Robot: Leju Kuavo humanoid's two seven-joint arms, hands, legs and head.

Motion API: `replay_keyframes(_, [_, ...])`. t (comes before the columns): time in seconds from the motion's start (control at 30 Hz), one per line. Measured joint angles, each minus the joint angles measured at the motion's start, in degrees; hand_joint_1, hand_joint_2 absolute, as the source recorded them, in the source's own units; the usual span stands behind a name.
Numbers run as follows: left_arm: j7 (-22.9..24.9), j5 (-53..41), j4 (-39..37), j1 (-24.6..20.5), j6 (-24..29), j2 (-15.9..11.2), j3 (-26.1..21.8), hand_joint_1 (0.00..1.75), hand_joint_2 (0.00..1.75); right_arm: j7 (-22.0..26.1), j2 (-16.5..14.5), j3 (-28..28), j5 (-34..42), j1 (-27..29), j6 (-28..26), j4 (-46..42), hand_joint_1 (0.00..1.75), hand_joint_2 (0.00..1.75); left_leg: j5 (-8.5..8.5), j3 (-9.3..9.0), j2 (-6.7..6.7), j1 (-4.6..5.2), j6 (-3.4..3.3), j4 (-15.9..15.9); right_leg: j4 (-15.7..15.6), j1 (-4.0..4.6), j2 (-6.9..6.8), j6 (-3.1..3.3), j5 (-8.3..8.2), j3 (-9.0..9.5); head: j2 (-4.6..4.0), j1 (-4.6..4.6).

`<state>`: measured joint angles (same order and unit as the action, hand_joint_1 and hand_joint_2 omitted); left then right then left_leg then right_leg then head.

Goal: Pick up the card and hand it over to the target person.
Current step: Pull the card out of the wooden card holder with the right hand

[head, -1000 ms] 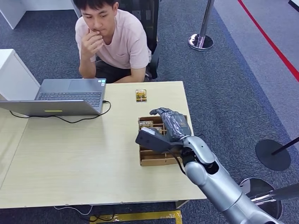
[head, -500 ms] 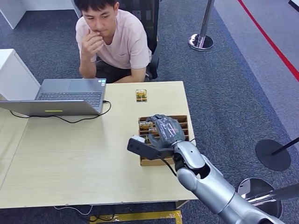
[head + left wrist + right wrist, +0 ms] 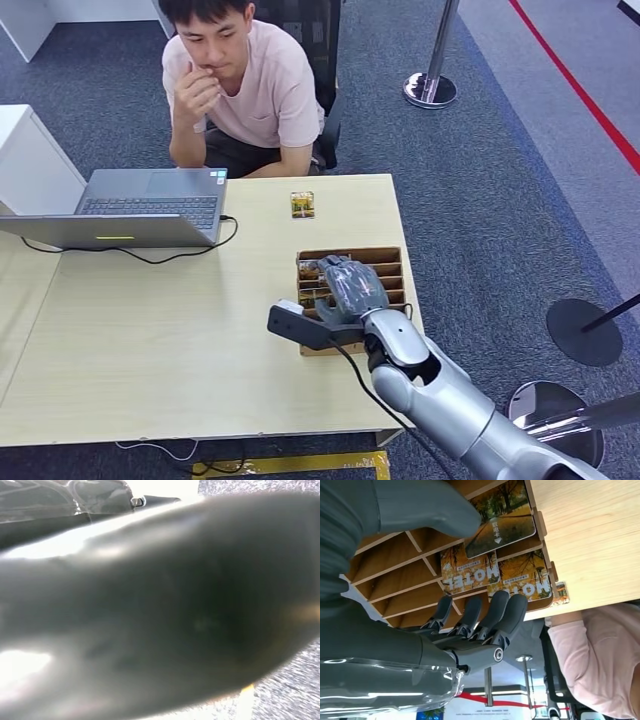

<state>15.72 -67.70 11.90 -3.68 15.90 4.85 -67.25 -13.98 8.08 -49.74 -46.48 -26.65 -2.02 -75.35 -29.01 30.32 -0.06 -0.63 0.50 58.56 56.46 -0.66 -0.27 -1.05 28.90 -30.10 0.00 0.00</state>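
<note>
Reaching over the slotted brown cardboard tray (image 3: 392, 262), the right hand (image 3: 349, 287) is now seen lower and nearer the robot than half a second ago. Its dark fingers (image 3: 497, 611) are spread, with the thumb (image 3: 433, 510) lying across an autumn-printed hotel card (image 3: 500, 517); a grip cannot be confirmed. More such cards (image 3: 471, 573) are slotted beside it. A person in pink (image 3: 256, 85) is seated behind the pale wooden table (image 3: 151, 340), unmoved.

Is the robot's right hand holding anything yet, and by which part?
Nothing yet: the right hand hovers open over the slotted brown cardboard box of hotel cards.
</note>
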Motion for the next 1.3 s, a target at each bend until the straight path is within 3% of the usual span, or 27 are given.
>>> replay_keyframes(0.7, [0.4, -0.1, -0.1, 0.0, -0.1, 0.1, -0.3, 0.00, 0.00, 0.4, 0.7, 0.5, 0.4, -0.6, -3.0, -2.7, 0.74, 1.75, -0.02, 0.03, -0.03, 0.01, 0.00, 0.1, 0.1, -0.01, -0.03, -0.01, 0.03, -0.04, 0.00, 0.00])
replay_keyframes(1.3, [0.7, -0.7, -0.2, 0.1, -0.5, 0.0, 0.0, 0.00, 0.00, 0.6, 1.3, -0.7, 1.0, 0.4, -2.0, -4.1, 0.82, 1.75, -0.02, 0.03, -0.06, 0.00, 0.00, 0.1, 0.0, 0.00, -0.06, -0.01, 0.04, -0.01, 0.00, 0.00])
